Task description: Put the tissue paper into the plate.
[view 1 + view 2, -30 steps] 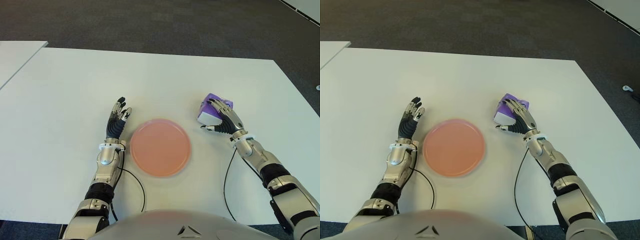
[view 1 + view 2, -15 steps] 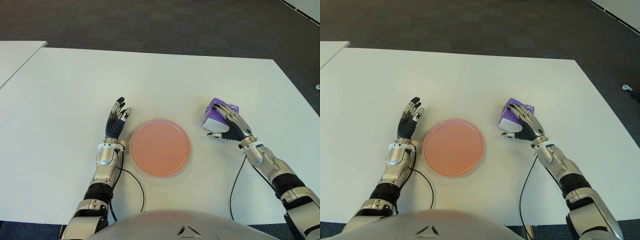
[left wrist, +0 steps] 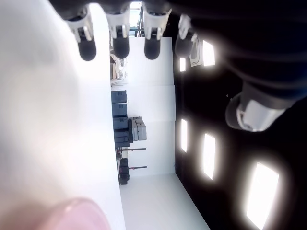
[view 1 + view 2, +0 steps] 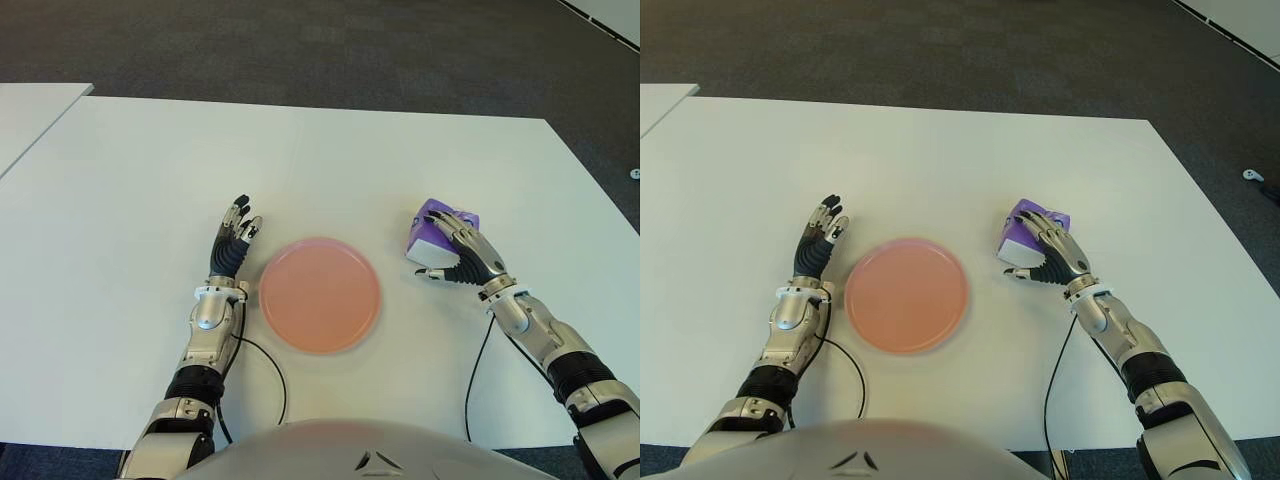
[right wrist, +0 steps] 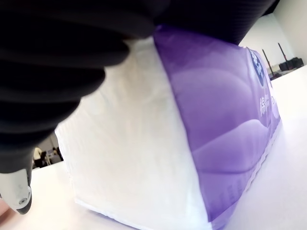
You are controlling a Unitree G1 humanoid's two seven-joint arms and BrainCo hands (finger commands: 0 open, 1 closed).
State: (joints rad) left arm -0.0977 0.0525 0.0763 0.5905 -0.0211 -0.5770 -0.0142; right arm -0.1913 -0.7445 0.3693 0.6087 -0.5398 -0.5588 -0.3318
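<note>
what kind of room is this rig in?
Likely an office or lab: a plain white table on dark grey carpet, with ceiling light panels showing in the left wrist view.

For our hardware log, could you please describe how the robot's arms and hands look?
Both arms are silver-grey metal segments with black joint bands. The left hand and right hand have dark fingers with silver knuckle links. A thin black cable trails from each forearm.

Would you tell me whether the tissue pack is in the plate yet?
Not yet. The tissue pack sits on the table, right of the empty pink plate, under the right hand.
</note>
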